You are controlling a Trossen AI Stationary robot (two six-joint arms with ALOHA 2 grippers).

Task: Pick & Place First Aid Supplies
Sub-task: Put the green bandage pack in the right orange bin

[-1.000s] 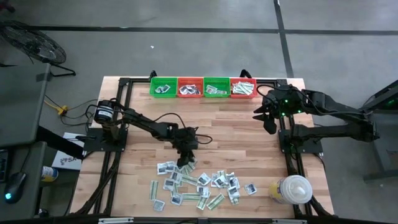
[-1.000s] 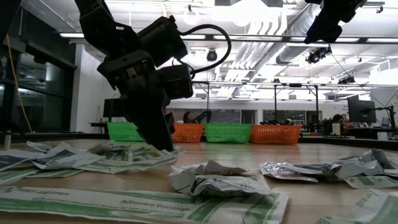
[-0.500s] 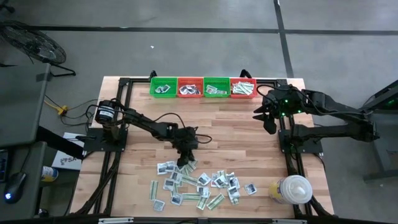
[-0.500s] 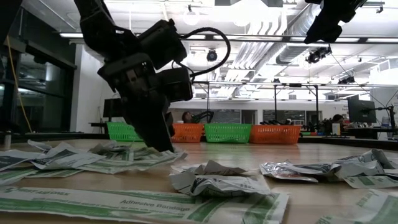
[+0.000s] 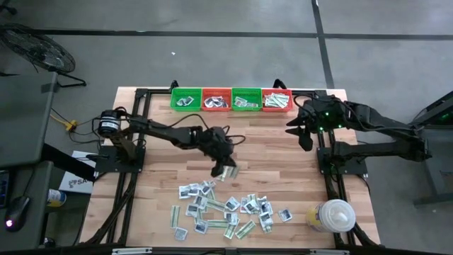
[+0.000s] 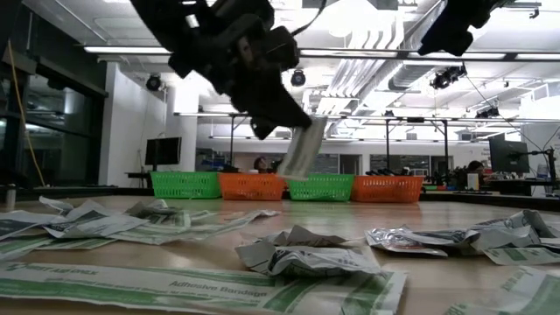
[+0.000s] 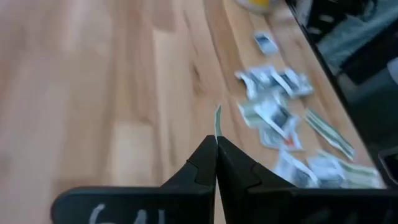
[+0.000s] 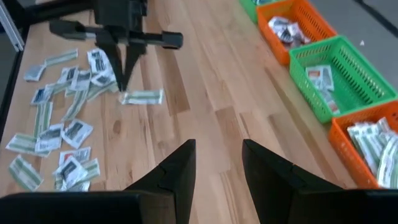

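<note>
High view shows the left end effector lifted above the table, clamped on one narrow pale-green strip packet that hangs from its fingertips over bare wood between the loose pile of first aid supplies and the row of baskets. From the low view the strip dangles tilted, gripped at one end. It looks light, thin and floppy, likely to swing or slip; an edge pinch suits it, since flat packets give little else to grab. The right end effector waits by the far right basket, fingers apart.
</note>
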